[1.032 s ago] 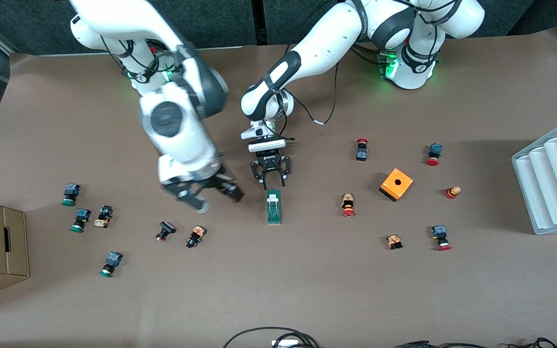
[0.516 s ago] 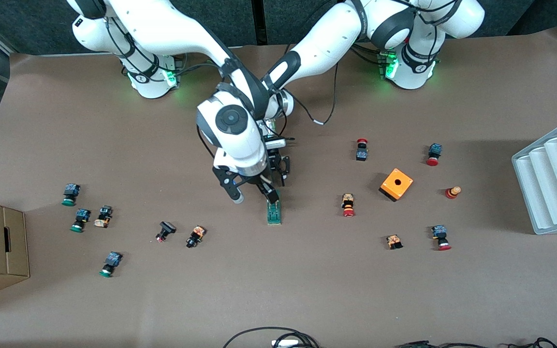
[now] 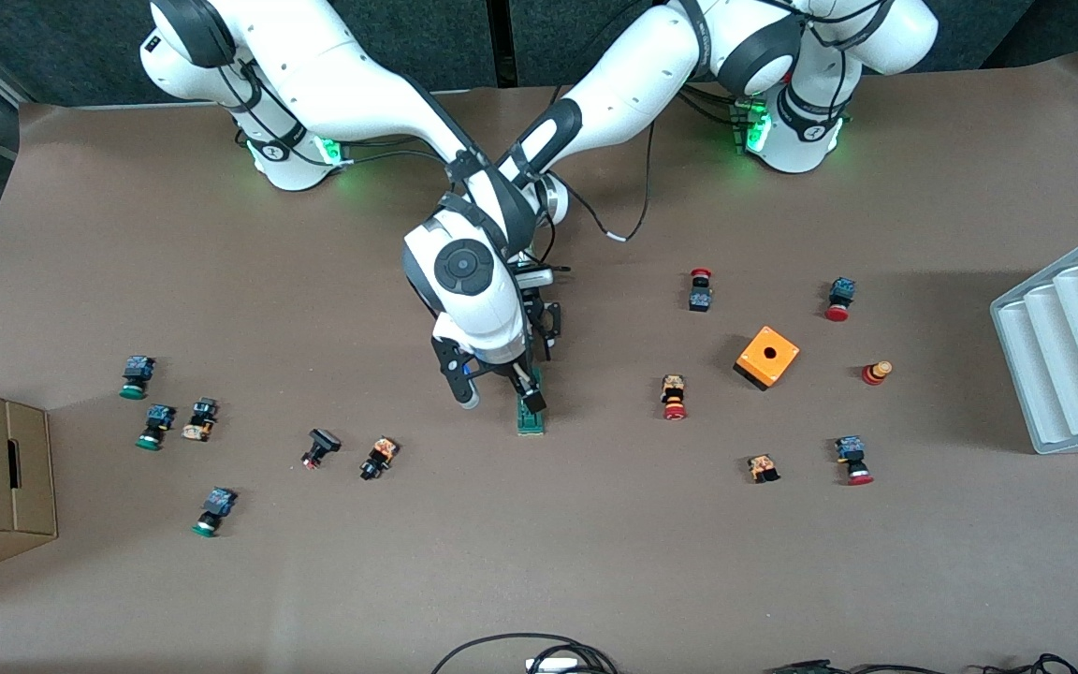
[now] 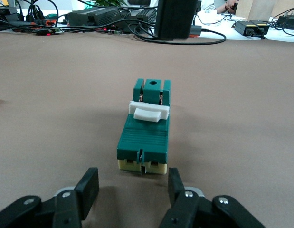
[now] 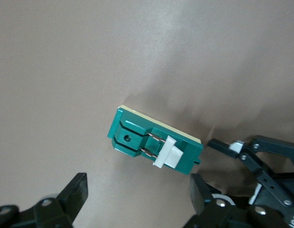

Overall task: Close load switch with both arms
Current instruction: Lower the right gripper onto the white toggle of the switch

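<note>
The load switch [image 3: 531,418], a small dark-green block with a white lever [image 4: 149,111] on top, lies flat on the brown table [image 3: 595,562] near the middle of the frame in the front view. Only the left white arm has reached it. The left gripper [image 4: 132,194] sits low on the table right at the end of the block nearest the robots. Its two black fingers are apart and nothing is between them. The right gripper [image 5: 137,197] is still well above the block, on its way down, with its fingers spread wide, holding nothing. In the front view one of its fingers [image 3: 535,401] shows right over the green block. So the reaching part is not done yet. The white lever does not look pushed yet, so I think finishing the right arm's reach, steadying the block and pressing the lever is what is left
</note>
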Robot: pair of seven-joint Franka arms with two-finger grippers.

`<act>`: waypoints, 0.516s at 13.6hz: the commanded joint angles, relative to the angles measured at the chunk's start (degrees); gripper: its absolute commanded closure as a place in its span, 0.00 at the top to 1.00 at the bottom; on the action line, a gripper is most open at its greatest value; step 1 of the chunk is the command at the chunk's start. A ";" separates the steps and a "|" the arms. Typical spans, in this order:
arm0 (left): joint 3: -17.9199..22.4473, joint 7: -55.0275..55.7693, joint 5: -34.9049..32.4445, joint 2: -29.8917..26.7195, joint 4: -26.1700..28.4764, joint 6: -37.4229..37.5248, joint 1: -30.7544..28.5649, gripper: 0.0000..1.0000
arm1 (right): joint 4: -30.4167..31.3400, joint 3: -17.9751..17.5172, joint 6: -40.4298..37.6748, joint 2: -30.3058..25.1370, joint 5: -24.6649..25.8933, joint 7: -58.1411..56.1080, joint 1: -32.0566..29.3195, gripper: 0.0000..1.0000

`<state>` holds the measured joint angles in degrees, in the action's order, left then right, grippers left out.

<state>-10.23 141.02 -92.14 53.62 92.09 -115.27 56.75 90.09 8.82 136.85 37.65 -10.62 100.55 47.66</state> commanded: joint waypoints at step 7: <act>0.39 2.59 -1.29 1.66 -0.68 -0.13 0.82 0.67 | -1.06 0.76 3.34 3.75 -2.65 1.23 1.91 0.82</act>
<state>-10.23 141.67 -92.35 53.70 92.08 -115.18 56.79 89.85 8.80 139.50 40.64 -10.96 101.38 48.21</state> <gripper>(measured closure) 0.326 0.163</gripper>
